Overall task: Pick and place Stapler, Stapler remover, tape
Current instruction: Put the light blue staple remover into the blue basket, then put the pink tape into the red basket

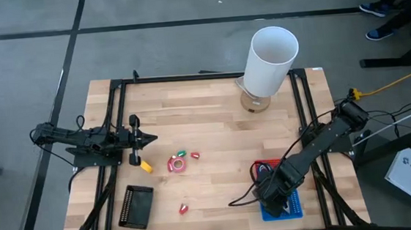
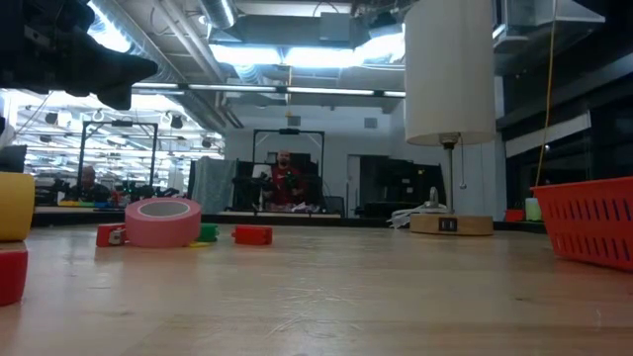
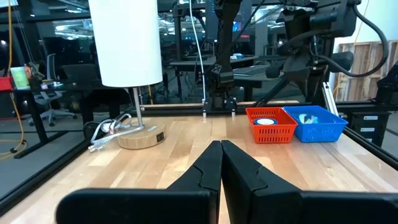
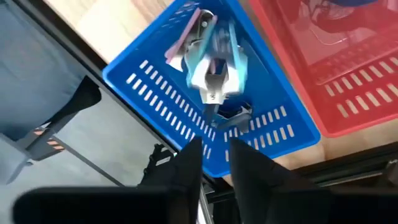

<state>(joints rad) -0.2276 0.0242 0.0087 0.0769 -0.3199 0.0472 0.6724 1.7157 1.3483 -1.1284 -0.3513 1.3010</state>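
Note:
The stapler remover (image 4: 211,62), pale blue and silver, lies blurred inside the blue basket (image 4: 155,93) at the table's near right. My right gripper (image 4: 214,158) hangs open just above it, pointing down, with nothing between its fingers. The pink tape roll (image 1: 176,163) rests flat on the table's middle. A black open tray lies near the front left. My left gripper (image 3: 221,165) is shut and level at the table's left edge, holding nothing.
A red basket (image 1: 267,167) holding a blue-white ring (image 3: 266,122) stands beside the blue one. A tall white cylinder on a wooden foot (image 1: 269,58) stands at the far right. Small red (image 1: 184,208), green (image 1: 181,153) and yellow (image 1: 145,166) pieces lie around the tape.

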